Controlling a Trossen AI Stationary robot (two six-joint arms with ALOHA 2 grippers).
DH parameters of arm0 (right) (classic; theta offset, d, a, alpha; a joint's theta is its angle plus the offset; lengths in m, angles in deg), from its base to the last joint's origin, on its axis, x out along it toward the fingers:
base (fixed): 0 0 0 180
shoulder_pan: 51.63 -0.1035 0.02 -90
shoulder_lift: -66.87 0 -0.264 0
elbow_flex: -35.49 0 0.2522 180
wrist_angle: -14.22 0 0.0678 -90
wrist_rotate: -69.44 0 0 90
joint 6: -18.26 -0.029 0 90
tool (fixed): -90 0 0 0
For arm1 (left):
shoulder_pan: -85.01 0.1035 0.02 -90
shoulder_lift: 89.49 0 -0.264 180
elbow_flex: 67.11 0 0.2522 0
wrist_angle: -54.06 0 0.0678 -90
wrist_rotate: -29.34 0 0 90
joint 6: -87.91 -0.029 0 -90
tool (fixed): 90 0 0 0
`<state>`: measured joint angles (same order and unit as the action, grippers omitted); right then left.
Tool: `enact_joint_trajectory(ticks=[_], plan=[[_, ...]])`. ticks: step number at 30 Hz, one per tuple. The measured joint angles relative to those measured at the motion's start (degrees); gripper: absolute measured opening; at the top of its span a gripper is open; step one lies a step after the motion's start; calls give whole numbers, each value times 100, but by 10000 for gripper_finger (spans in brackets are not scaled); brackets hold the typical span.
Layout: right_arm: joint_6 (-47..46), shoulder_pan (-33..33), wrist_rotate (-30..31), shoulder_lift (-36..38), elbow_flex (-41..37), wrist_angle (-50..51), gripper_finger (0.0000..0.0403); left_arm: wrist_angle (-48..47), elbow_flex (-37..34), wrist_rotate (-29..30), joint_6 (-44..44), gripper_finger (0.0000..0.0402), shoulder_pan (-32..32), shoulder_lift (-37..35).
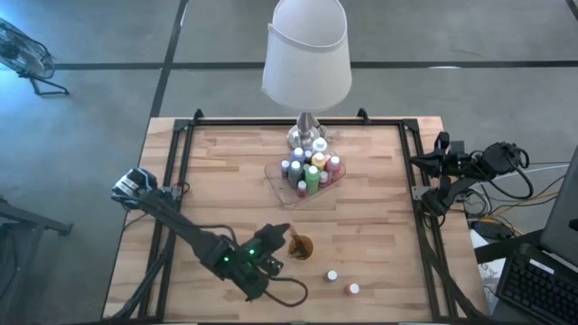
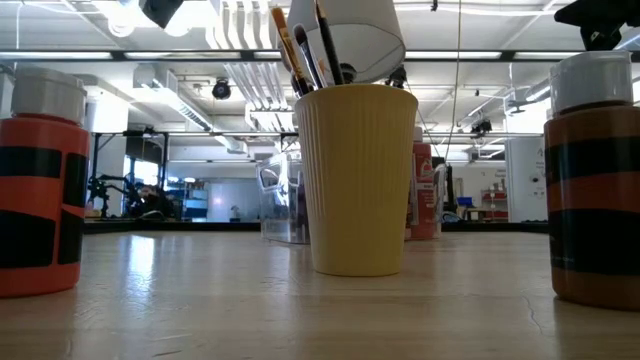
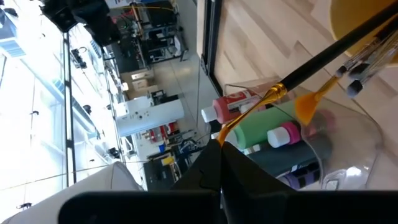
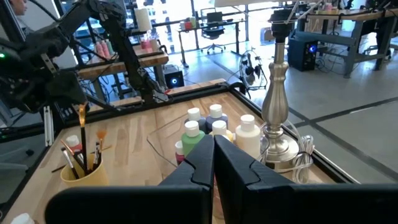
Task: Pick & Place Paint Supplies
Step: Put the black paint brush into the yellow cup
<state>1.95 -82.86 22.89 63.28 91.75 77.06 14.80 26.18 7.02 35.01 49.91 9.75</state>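
Observation:
A yellow-orange cup point(image 1: 300, 246) near the table's front holds several thin brushes point(image 2: 303, 52). My left gripper point(image 1: 282, 236) is right beside the cup on its left, shut on one dark-handled brush point(image 3: 336, 53). A clear tray point(image 1: 275, 173) at the table's middle, in front of the lamp, holds several white-capped paint bottles point(image 1: 310, 170). Two more bottles point(image 1: 332, 275) point(image 1: 352, 289) stand loose near the front edge. My right gripper point(image 4: 213, 140) is shut on nothing and waits at the table's right edge point(image 1: 424, 164). My left gripper pinches the brush's orange-gold end point(image 3: 231, 127) between its two fingers. The fingers come nearly level from the table's left and lie across the brush. The brush point(image 4: 81, 124) stands steeply below the fingers, its dark handle reaching down into the cup point(image 4: 84, 169) among the other brushes.
A lamp with a white shade point(image 1: 307, 54) stands at the far middle, its metal base point(image 4: 277, 106) just behind the tray. The two loose bottles point(image 2: 40, 190) point(image 2: 595, 190) stand either side of the cup point(image 2: 355, 180) in the low view. Black rails point(image 1: 185, 135) frame the table.

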Motion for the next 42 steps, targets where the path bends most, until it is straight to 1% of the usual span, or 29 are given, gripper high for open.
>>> enact_joint_trajectory(ticks=[7,13,18,22,28,35,42], plan=[[-1,1,-1,1,0,0,8,46,0,-33,-21,0,16,154],[-1,-1,0,1,0,0,8,54,0,-70,-289,0,16,385],[0,0,-1,-1,-1,0,8,244,0,-75,-414,0,41,502],[0,0,-1,-1,0,0,8,281,0,-392,-422,0,59,516],[-1,-1,-1,-1,0,0,8,293,0,-446,-426,1,60,518],[-1,-1,-1,-1,0,0,8,265,0,-829,-690,20,58,518],[-1,-1,0,1,0,0,8,264,-4,-835,-754,23,62,518]])
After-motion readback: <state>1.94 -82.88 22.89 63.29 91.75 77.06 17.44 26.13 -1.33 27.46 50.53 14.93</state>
